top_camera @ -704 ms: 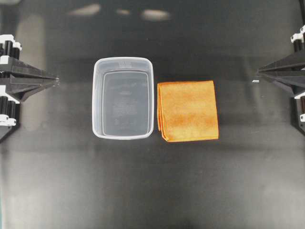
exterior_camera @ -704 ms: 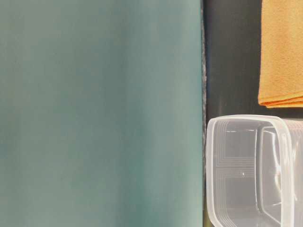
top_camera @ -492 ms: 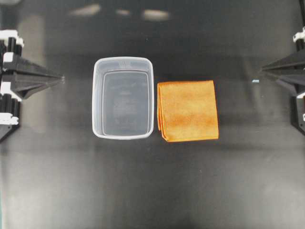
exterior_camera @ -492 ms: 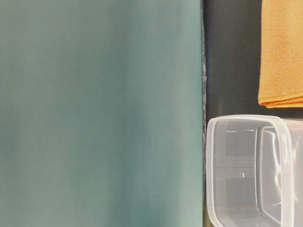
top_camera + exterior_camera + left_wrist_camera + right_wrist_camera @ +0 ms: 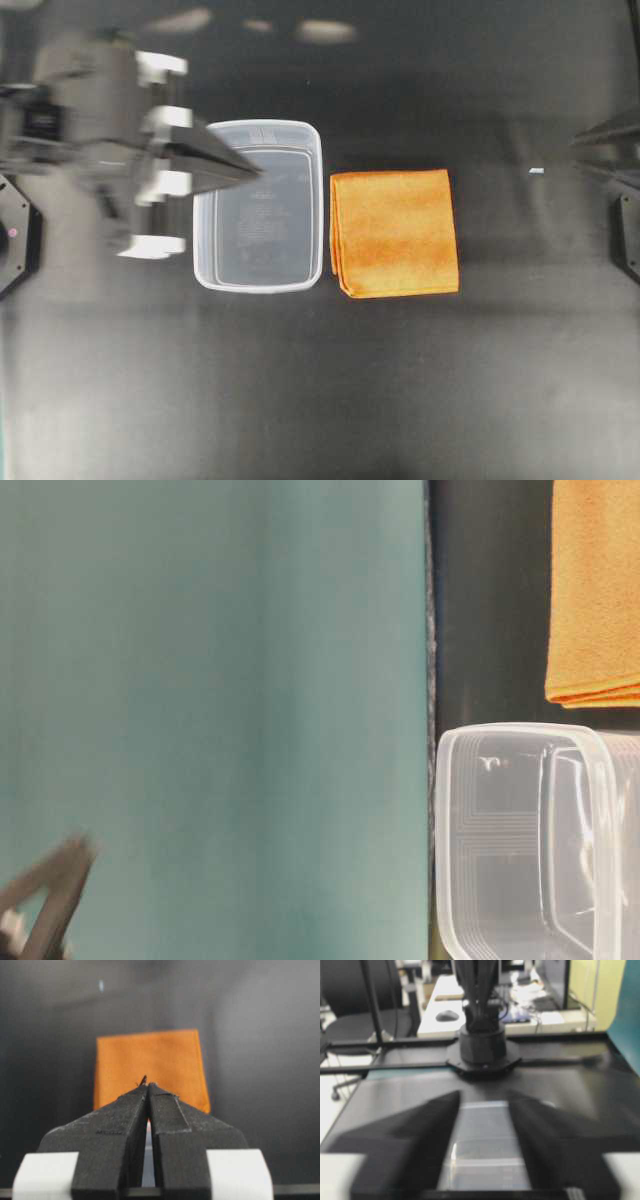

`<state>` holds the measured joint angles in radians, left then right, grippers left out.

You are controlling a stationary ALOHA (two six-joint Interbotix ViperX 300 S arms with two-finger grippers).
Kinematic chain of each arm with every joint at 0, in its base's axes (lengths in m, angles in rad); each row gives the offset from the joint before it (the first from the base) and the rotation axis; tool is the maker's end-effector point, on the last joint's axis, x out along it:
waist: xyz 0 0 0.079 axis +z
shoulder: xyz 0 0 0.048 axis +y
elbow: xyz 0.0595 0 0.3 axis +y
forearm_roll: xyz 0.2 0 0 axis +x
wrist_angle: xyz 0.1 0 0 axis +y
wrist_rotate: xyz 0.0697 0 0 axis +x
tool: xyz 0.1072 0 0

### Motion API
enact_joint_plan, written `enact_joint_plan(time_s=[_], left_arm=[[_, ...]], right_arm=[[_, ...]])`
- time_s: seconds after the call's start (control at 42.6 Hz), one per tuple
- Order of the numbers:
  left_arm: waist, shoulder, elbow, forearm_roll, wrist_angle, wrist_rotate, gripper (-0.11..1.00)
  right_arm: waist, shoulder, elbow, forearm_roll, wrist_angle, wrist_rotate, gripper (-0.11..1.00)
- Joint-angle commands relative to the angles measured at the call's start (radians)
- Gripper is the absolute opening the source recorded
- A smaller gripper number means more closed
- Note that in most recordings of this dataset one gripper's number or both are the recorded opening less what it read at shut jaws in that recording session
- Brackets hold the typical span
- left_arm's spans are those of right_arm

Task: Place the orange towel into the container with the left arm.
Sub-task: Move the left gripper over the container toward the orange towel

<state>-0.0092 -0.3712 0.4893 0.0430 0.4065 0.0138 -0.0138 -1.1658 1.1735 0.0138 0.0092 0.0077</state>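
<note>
**Overhead view: left gripper clenched above the tub, towel flat on the table**

Overhead, I see my left arm (image 5: 95, 135) reaching in from the left side, blurred. Its left gripper (image 5: 252, 170) has its tip over the far middle part of the container (image 5: 205, 215). From the left wrist camera, the two black fingers (image 5: 125, 1125) press together with no gap at the tip, and nothing sits between them. Past the tip, that camera looks straight at the orange towel (image 5: 150, 1065).

The orange towel (image 5: 395, 232) lies folded and flat on the black table (image 5: 320, 390), just beside the container's right wall, apart from the gripper. The container stands upright with nothing in it.

My right gripper (image 5: 610, 155) sits at the far right edge, well apart from the towel. On the right wrist camera its fingers (image 5: 415, 1135) stand spread, with a clear plastic container showing between them, holding nothing. A small pale speck (image 5: 537, 171) lies on the table near it.

At table level, the container's corner (image 5: 520, 830) and the towel's edge (image 5: 595, 600) show, and a blurred black gripper tip (image 5: 45, 890) appears at lower left.
</note>
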Motion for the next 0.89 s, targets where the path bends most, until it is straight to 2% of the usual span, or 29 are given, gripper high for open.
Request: enact_joint_plan(time_s=[0.0,0.047,0.094,0.141,0.258,0.328,0.399,0.68,0.868], left_arm=[[0.0,0.104,-0.132,0.003,0.087,0.003,0.01],[0.002,0.183,-0.207,0.003,0.16,0.012,0.05],[0.002,0.245,-0.27,0.003,0.21,0.018,0.16],[0.002,0.325,-0.341,0.003,0.27,0.025,0.36],[0.002,0.483,-0.454,0.003,0.356,0.028,0.75],[0.0,0.545,-0.491,0.003,0.383,0.028,0.86],[-0.002,0.614,-0.526,0.003,0.403,0.021,0.91],[0.011,0.822,-0.637,0.003,0.405,0.026,0.9],[0.034,0.914,-0.661,0.003,0.362,0.028,0.9]], right_arm=[[-0.008,-0.009,-0.021,0.005,-0.003,0.002,0.52],[-0.005,-0.014,-0.023,0.005,-0.005,0.0,0.71],[-0.005,-0.015,-0.023,0.005,-0.005,0.0,0.82],[-0.005,-0.018,-0.023,0.003,-0.006,-0.002,0.82],[-0.005,-0.026,-0.02,0.003,-0.014,0.002,0.79],[-0.003,-0.029,-0.02,0.005,-0.017,0.002,0.8],[-0.005,-0.032,-0.021,0.003,-0.021,0.002,0.8],[-0.005,-0.032,-0.017,0.005,-0.043,0.0,0.8],[-0.005,-0.031,-0.012,0.005,-0.072,0.0,0.79]])
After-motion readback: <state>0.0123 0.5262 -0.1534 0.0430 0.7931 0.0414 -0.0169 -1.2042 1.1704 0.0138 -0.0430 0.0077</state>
